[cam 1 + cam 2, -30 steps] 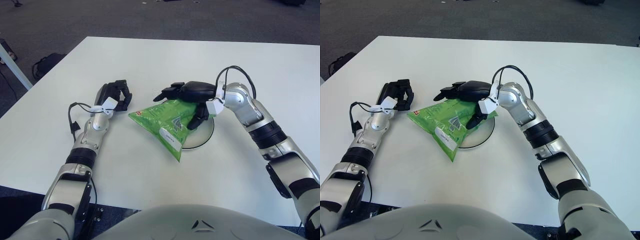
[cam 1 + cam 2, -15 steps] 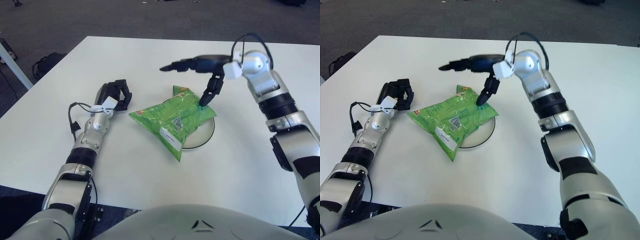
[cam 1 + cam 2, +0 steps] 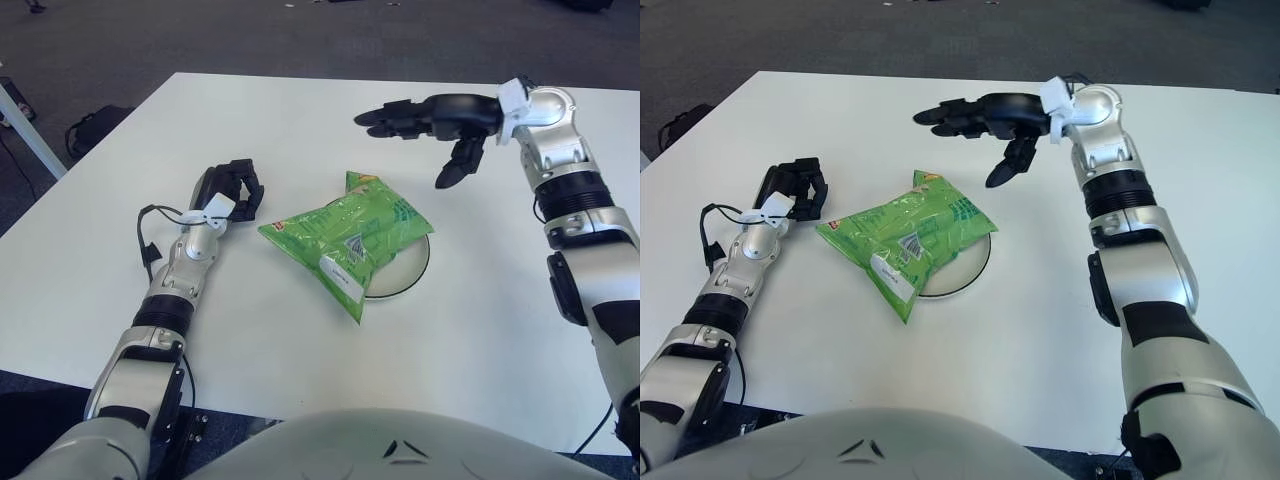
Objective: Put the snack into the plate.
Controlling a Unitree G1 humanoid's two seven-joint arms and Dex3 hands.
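Note:
A green snack bag (image 3: 347,238) lies partly on a white round plate (image 3: 408,272) in the middle of the table; the bag's left half hangs over the plate's left rim onto the table. My right hand (image 3: 430,128) is raised above and behind the bag, to its right, with fingers spread, holding nothing. My left hand (image 3: 232,190) rests on the table to the left of the bag with fingers curled and holds nothing.
The white table (image 3: 300,120) stretches out on all sides of the plate. Dark carpet lies beyond its far edge. A black object (image 3: 90,128) sits on the floor at the far left.
My right hand let go of the snack bag and lifted up and to the right, away from it. The bag stays on the plate. The left hand has not moved.

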